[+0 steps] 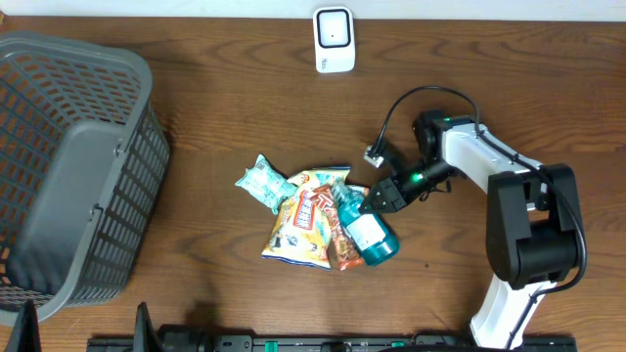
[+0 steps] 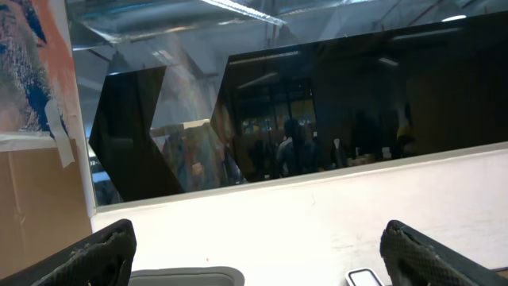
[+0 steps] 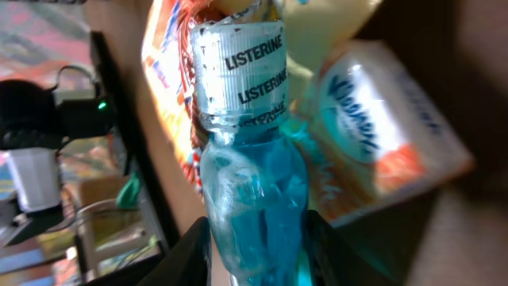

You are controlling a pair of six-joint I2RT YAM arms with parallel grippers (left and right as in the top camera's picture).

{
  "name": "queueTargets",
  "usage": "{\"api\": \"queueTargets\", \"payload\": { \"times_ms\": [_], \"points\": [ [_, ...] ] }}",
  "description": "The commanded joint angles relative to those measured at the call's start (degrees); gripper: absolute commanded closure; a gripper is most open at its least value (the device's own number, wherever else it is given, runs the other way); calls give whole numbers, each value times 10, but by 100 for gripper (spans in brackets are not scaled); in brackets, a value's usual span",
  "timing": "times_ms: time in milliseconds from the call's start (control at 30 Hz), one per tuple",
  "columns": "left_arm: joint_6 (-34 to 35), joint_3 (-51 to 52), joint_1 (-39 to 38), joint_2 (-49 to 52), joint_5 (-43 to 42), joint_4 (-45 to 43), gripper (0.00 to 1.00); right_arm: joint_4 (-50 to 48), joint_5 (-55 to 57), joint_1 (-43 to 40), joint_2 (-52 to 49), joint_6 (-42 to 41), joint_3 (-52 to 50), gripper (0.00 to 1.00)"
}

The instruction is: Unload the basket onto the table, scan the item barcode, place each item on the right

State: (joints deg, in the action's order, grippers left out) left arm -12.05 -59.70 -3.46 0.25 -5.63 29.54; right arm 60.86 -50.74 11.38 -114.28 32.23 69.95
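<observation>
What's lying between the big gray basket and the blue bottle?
In the overhead view, a small green packet and an orange snack bag lie between basket and bottle.

Left hand (image 2: pixel 258 258) wide open, right hand (image 1: pixel 373 199) clasping bottle (image 1: pixel 373 236)

Sitting on a dark brown wood-grain table (image 1: pixel 225 98): a grey slatted plastic basket (image 1: pixel 137 196) at the left edge and a small white scanner (image 1: pixel 334 39) at the far edge. Lying mid-table in a touching heap: a green-and-white snack packet (image 1: pixel 262 183), yellow-and-orange snack bags (image 1: pixel 303 227), and a teal plastic mouthwash bottle (image 1: pixel 372 235) on its side at the right.
</observation>
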Motion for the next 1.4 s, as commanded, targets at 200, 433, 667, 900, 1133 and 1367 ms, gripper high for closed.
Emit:
{"api": "queueTargets", "payload": {
  "times_ms": [200, 433, 667, 900, 1133, 1367],
  "points": [
    [-3, 0, 2, -1, 3, -5, 2, 21, -33, 63, -4, -1, -3, 71],
    [-4, 0, 2, -1, 3, -5, 2, -32, 75, 113, -4, -113, -3, 58],
    [-4, 0, 2, -1, 3, -5, 2, -74, 236, 119, -4, -267, -3, 50],
    [-4, 0, 2, -1, 3, -5, 2, -50, 202, 130, -4, -210, -3, 22],
    [-3, 0, 2, -1, 3, -5, 2, -56, 187, 165, -4, -187, -4, 12],
    [-3, 0, 2, -1, 3, -5, 2, -118, 369, 221, -4, -258, -4, 12]
  ]
}}
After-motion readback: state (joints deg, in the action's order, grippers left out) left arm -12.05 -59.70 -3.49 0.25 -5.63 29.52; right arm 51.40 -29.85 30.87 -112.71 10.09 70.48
